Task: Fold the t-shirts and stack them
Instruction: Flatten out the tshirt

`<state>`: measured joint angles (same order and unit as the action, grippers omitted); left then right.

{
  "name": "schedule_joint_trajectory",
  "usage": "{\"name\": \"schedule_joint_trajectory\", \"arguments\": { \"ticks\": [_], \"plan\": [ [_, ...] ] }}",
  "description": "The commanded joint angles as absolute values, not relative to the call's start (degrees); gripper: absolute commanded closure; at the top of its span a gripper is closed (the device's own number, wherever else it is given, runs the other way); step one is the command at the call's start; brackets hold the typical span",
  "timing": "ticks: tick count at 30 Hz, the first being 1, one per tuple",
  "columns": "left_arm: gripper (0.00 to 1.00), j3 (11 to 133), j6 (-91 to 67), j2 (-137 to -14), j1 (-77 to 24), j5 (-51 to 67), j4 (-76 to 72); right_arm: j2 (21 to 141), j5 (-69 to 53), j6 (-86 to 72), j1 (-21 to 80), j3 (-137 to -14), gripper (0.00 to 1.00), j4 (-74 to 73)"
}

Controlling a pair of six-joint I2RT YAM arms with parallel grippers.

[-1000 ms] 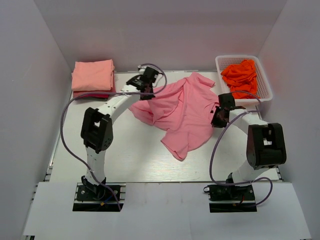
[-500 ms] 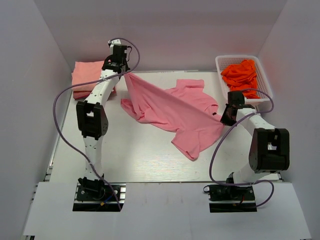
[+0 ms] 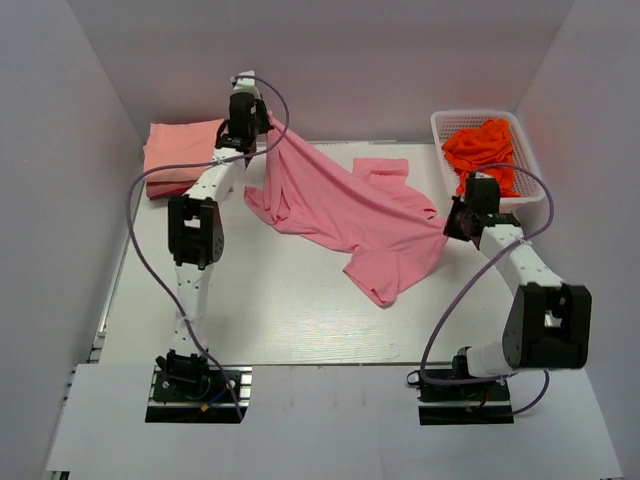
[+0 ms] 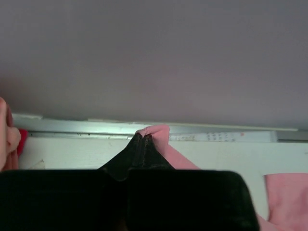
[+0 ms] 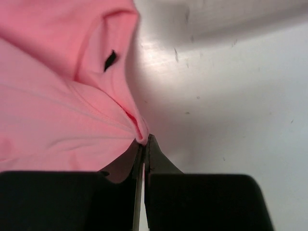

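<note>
The white table (image 3: 250, 320) carried everything; across its far half the rose-pink t-shirt (image 3: 340, 215) hung as a slack sheet strung between the two arms, part lifted and part lying on the surface; at the far left lay a folded stack (image 3: 185, 152), salmon-peach over a darker red layer, and at the far right stood the white basket (image 3: 438, 125) holding crumpled orange-red shirts (image 3: 480, 150); the left gripper (image 3: 264, 136) was raised at the far left, just beside the stack, its jaws pressed together on a peak of pink cloth, which its wrist view showed poking out past the tips; the right gripper (image 3: 451, 228) sat lower at the right, near the basket's front, its jaws likewise nipped tight on a fold at the shirt's edge, as its own camera showed at close range

The relation that mattered was the line between these two pinches; it ran on a slant from far-left and high to right and low, and the cloth along it looked drawn fairly straight; the rest of the shirt fell to the near side of that line, ending in a lobe on the table near the centre; a loose flap also lay on the far side, well apart from either grip; judged from this, laying the shirt flat would call for both arms to keep that held edge stretched while drawing it away from the near lobe; which part of the garment each pinch had could not be told
</note>
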<state>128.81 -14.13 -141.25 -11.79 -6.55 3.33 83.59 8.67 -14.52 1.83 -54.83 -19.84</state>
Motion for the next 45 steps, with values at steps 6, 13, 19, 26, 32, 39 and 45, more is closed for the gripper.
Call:
{"name": "schedule_joint_trajectory", "arguments": {
  "ticks": [6, 13, 19, 26, 32, 39, 45],
  "plan": [
    [1.0, 117.0, -13.8, -110.9, -11.3, -3.0, -0.7, 68.7, 3.2, -9.9, 1.4, -58.9, 1.0, -9.9],
    [1.0, 108.4, -8.2, -89.9, -11.3, -11.2, 2.9, 55.7, 17.4, -7.4, 1.2, -64.8, 1.0, -11.1],
    [1.0, 103.8, -5.5, -77.0, -11.3, -14.9, 7.4, 49.1, 26.3, -3.3, 1.1, -71.0, 1.0, -10.4],
    [1.0, 99.1, -7.4, -63.3, -11.3, -13.3, 13.2, 45.0, 27.5, -0.9, 1.3, -77.0, 1.0, -11.7],
    [1.0, 95.1, -10.2, -59.9, -11.9, -15.5, 17.6, 43.1, 27.3, -2.4, 1.2, -76.1, 1.0, -12.4],
    [1.0, 76.9, -20.4, -60.8, -11.9, -16.1, 17.4, 47.9, 22.3, -9.0, 1.3, -66.5, 1.0, -12.3],
    [1.0, 65.8, -23.6, -75.0, -11.9, -13.4, 9.4, 58.1, 16.7, -11.6, 1.2, -53.7, 1.0, -5.3]
  ]
}}
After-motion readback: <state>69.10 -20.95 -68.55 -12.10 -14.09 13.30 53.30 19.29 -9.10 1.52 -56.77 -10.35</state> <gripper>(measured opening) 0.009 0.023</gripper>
